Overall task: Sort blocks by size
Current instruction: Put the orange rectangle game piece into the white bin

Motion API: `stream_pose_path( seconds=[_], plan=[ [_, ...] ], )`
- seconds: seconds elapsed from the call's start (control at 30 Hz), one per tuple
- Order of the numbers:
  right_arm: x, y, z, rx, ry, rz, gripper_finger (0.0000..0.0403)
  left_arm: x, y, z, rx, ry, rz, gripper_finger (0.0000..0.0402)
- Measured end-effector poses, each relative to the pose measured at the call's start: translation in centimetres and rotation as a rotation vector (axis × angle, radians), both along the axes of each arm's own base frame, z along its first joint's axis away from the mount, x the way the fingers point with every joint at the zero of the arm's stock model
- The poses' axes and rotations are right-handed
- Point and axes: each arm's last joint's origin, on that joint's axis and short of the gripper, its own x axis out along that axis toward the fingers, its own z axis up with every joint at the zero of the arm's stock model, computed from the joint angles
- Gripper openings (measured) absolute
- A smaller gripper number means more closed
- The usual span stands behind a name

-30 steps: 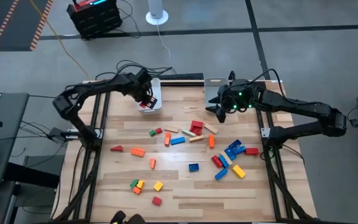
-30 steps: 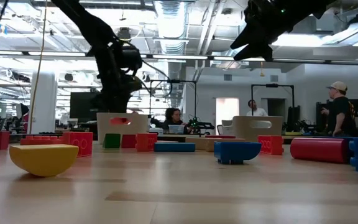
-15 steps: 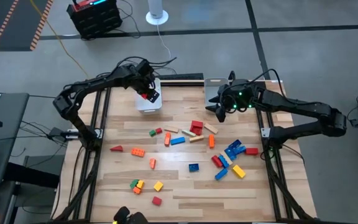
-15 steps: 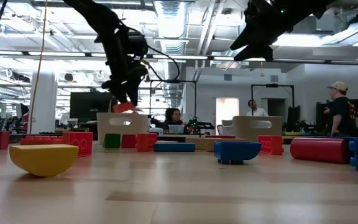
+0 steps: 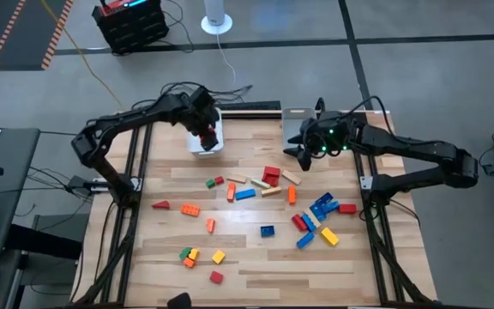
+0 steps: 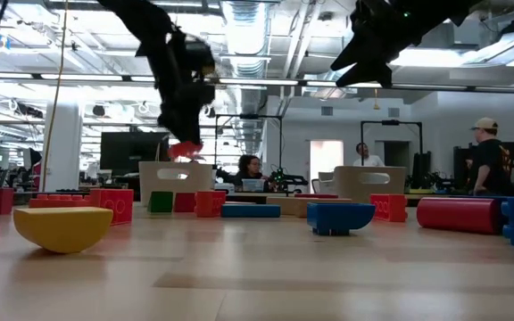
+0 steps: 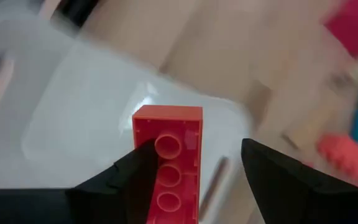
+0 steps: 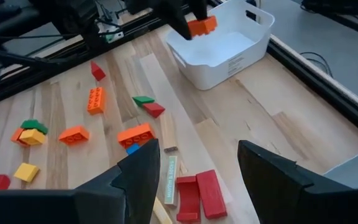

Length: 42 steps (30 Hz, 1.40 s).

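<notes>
Item: one red brick [image 7: 166, 155], three hollow tubes showing on its underside, in the air over the white bin [image 5: 202, 144] at the table's [image 5: 256, 262] back left. It lies against one finger of the left gripper [image 5: 206, 130]; the jaws stand spread wider than the brick, a clear gap to the other finger, so no grip. Loose blocks on the tabletop: roughly two dozen in the high view, too small for an exact count, including one red wedge [image 5: 160, 205], one blue bar [image 5: 245, 195] and a blue cluster [image 5: 322, 206]. Bins: two, the second [image 5: 293, 129] at the back right. Right gripper [image 8: 197, 152]: one, hanging near that second bin, fingers apart and nothing between them. Only the left wrist view shows the finger gap; the low view shows the brick [image 6: 184, 147] above the bin's rim, plus three people in the room beyond.
</notes>
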Motion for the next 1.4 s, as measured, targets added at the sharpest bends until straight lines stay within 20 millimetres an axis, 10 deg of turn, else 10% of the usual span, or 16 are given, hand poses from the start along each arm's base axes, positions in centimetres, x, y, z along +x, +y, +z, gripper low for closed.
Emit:
stream_pose_path(
  seconds=[0.43,0.83,1.4],
  plan=[
    [1.7,0.5,1.1,-0.045,-0.161,0.039,0.0244,1.1,-3.1,3.2,0.363,0.007,-0.316,0.0224],
    [9.7,-2.2,-3.9,0.04,-0.212,0.005,0.0244,1.1,-2.9,3.5,0.341,-0.04,-0.096,0.0224],
    [18.1,-9.1,-4.7,0.054,-0.229,-0.018,0.0244,1.8,-4.1,3.5,0.312,-0.064,-0.084,0.0224]
  ],
)
